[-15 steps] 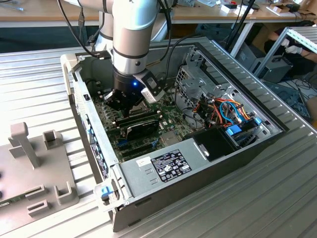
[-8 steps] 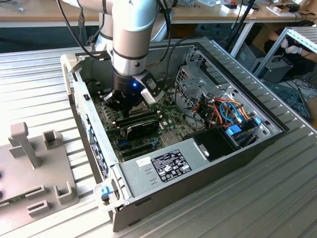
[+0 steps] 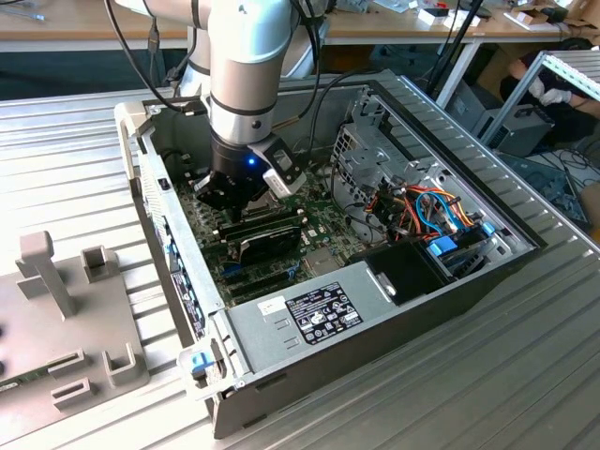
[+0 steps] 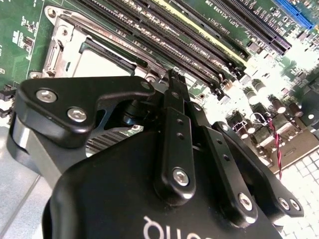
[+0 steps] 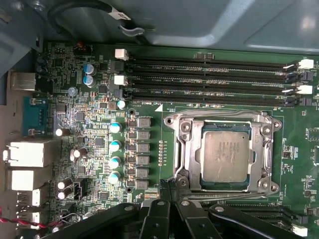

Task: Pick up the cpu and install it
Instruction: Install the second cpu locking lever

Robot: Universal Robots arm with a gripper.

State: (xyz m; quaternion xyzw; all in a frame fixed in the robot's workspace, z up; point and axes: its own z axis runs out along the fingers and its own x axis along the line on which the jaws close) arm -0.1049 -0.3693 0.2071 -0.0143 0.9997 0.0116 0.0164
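From my console, the first wrist view shows five small silver-topped capacitors [image 5: 115,152] in a column on the green motherboard [image 5: 75,124], then four long black memory slots [image 5: 209,82]. Below those slots, the cpu [image 5: 225,156], a flat square with a dull silver-grey lid, lies seated inside the metal socket frame [image 5: 183,149]. My gripper [image 5: 169,196], matte black with bolted links, hovers just beside the socket, its fingers pressed together on nothing.
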